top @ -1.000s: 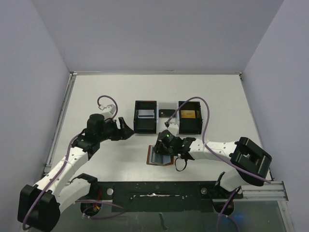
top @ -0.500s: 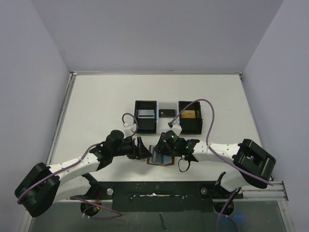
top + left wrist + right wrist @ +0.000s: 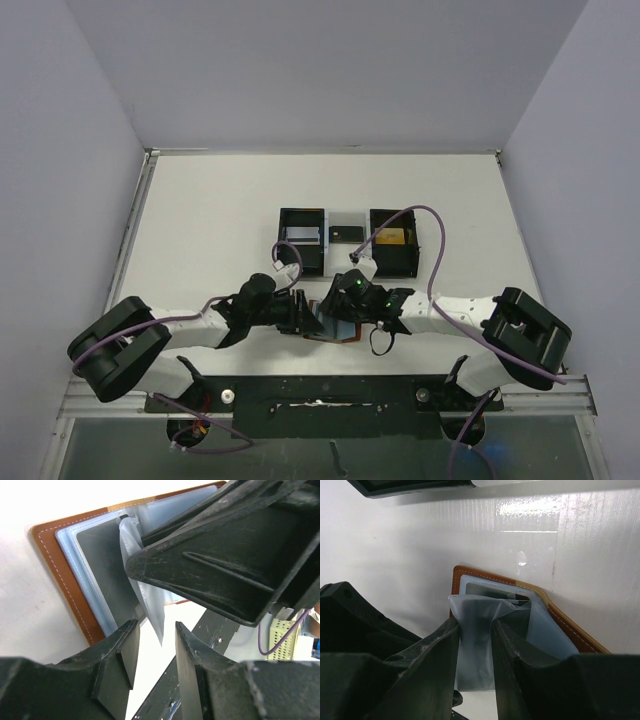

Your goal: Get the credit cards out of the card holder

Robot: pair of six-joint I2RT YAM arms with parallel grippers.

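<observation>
Right gripper [image 3: 475, 625] pinches a raised pocket [image 3: 475, 670] of the holder [image 3: 570, 630], which lies open on the table [image 3: 200, 200] by its near edge, while the left gripper [image 3: 156, 626], jaws apart, straddles that pocket's free corner.

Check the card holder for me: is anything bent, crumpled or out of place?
Yes. The clear sleeve of the card holder is lifted off the open leather and crumpled, pinched between the right fingers. Its twisted corner hangs between the left fingers, which stand apart around it.
</observation>
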